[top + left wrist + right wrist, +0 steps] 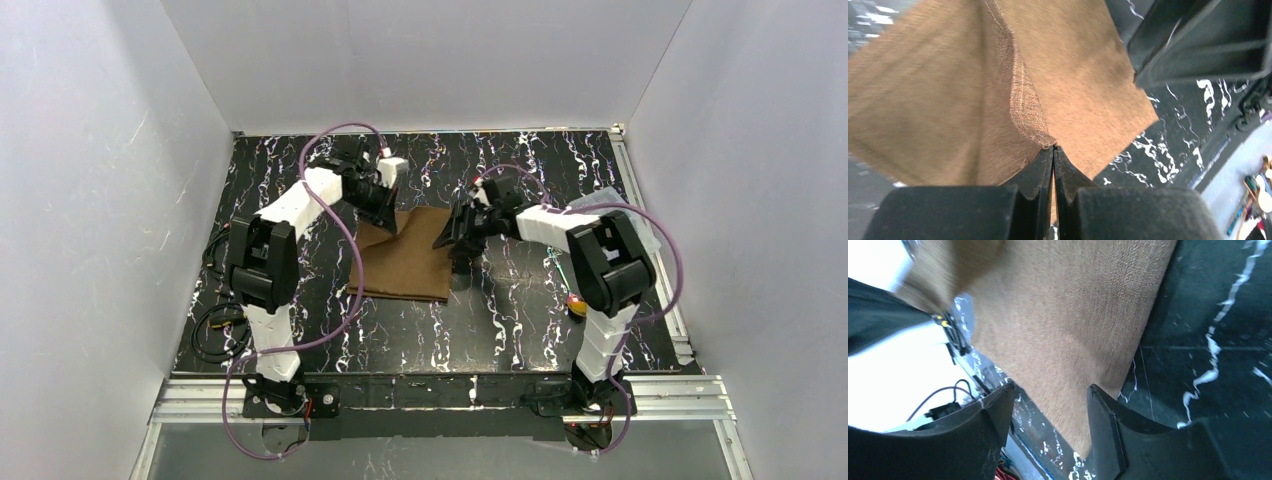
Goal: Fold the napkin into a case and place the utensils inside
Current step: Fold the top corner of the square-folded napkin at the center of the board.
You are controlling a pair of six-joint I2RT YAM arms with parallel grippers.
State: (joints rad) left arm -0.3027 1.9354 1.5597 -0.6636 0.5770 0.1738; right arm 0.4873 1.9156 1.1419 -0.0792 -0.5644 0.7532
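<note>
The napkin (405, 265) lies mostly flat in the middle of the black table (500, 330), a bit nearer my left arm. Its far left corner is lifted off the table. My left gripper (1053, 147) has that corner pinched tight between its two pressed-together fingers, and the cloth hangs away from it in a soft fold. My right gripper (1050, 390) is spread wide, holding nothing, right at the napkin's right edge, which runs from near to far. In the wrist view, the cloth's edge sits in the gap between its fingers (I cannot tell if they touch it). I think the next move is for the right one to close on that edge, so both sides can be folded toward me. There is bare table in front of the napkin for that. The utensils (1250, 184) look to be well off to the right, small and hard to see.
</note>
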